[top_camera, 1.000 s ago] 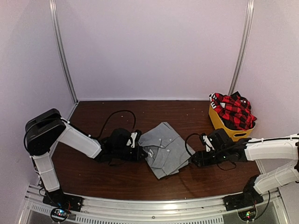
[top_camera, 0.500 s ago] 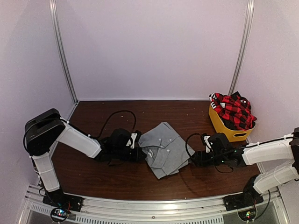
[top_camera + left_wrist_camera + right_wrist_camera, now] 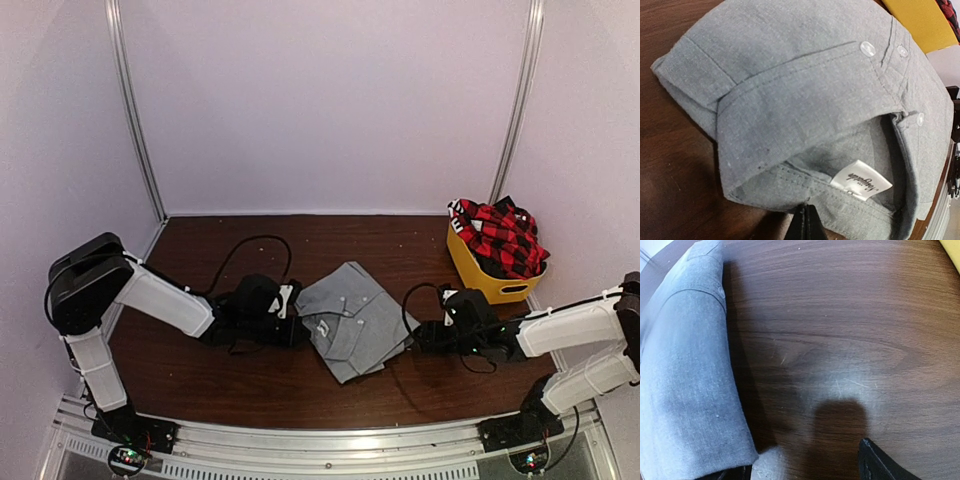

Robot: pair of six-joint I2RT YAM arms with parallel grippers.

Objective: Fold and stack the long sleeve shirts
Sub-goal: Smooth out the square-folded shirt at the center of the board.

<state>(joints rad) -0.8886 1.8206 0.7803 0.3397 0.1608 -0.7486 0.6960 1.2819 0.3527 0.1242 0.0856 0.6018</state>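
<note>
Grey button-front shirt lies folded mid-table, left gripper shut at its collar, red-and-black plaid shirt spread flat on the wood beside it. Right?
No: the top external view shows the red-and-black plaid shirt heaped in the yellow plastic tub at far right. The grey button-front shirt is folded mid-table, left gripper shut at its collar.

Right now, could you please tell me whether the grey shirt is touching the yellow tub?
Apart. The top view shows a strip of bare table between the grey shirt and the yellow tub.

Looks like a robot lab cell to me: plain white walls w/ alu corner posts, arm bases bolted on alu rail, wood table.
</note>
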